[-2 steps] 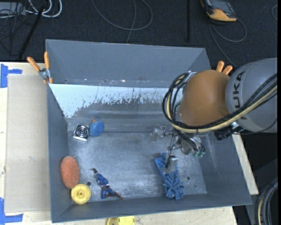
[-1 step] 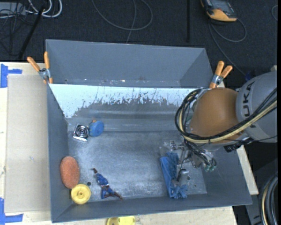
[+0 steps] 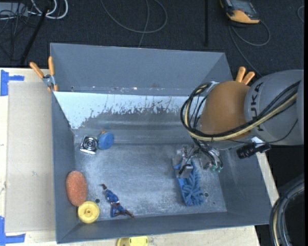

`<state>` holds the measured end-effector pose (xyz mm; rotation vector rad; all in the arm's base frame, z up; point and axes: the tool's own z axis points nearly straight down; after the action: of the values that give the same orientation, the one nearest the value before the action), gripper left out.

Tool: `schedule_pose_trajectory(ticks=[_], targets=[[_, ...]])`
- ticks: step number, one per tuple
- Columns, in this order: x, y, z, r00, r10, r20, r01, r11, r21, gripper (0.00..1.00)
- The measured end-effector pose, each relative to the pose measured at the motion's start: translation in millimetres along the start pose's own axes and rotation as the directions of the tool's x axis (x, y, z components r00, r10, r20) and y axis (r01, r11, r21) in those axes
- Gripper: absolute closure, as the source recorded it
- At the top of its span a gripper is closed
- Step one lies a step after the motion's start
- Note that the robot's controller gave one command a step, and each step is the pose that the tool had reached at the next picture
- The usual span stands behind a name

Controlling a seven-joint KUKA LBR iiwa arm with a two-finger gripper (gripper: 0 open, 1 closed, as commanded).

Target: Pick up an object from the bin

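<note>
One gripper (image 3: 191, 163) is hanging over the upper end of a blue brush-like object with bristles in the grey metal bin (image 3: 143, 86).
Seen from the camera view, the object is stretching away from just beneath the gripper toward the near wall. Whether the gripper is released or clenched, I cannot tell. The object is probably light and stiff, so pinching across its narrow body mid-length should be working best. Well to the gripper's left, an orange oval pad (image 3: 76, 187) and a yellow plastic wheel (image 3: 88, 211) are lying.
</note>
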<state>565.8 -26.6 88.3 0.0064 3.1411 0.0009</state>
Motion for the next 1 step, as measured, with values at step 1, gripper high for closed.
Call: schedule_pose_trajectory(ticks=[1], targets=[[0.0, -0.1, 0.0, 1.000, 0.001, 0.000, -0.001, 1.000, 0.000, 1.00]])
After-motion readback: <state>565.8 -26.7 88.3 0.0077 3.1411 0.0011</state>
